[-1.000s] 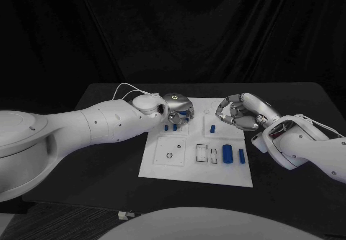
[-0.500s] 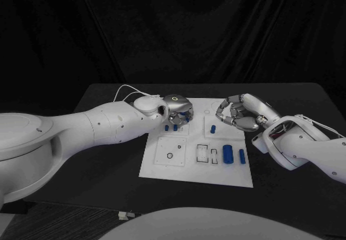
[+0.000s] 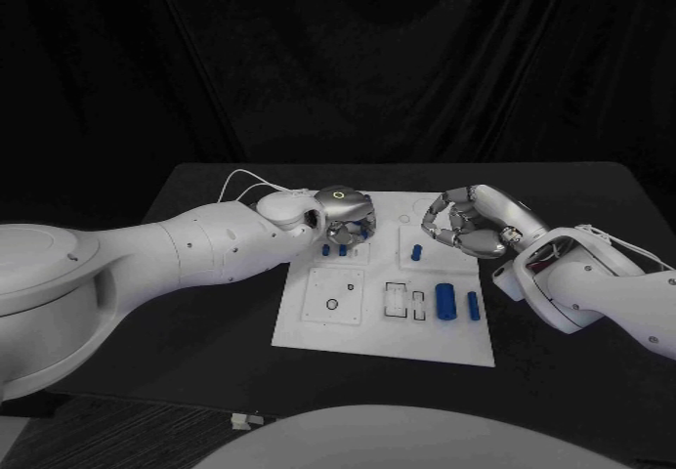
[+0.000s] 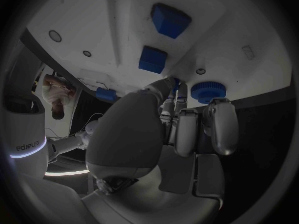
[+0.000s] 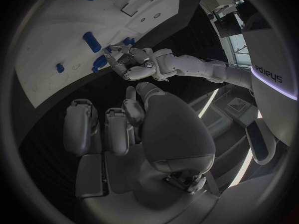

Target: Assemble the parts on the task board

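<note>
The white task board [image 3: 316, 330] lies mid-table. My left hand [image 3: 345, 215] hangs over its far left corner, fingertips down, pinching a small blue part [image 4: 176, 83] between thumb and fingers. Beside those fingertips a round blue knob [image 4: 208, 91] sits on the board [image 4: 112, 15], and two blue square pieces [image 4: 153, 59] [image 4: 169, 20] stand further along it. My right hand [image 3: 468, 223] hovers over the far right corner with its fingers curled in and nothing in them. A short blue piece [image 3: 416, 252] stands just below it.
Two small blue pegs [image 3: 334, 250] stand under the left hand. A thick blue cylinder [image 3: 445, 301] and a slim blue bar [image 3: 472, 306] lie at the board's right side, next to outlined slots [image 3: 398, 298]. Black table [image 3: 211, 322] surrounds the board.
My left hand has edged slightly to the left and turned a little over the board's far left corner. The right hand has barely moved.
</note>
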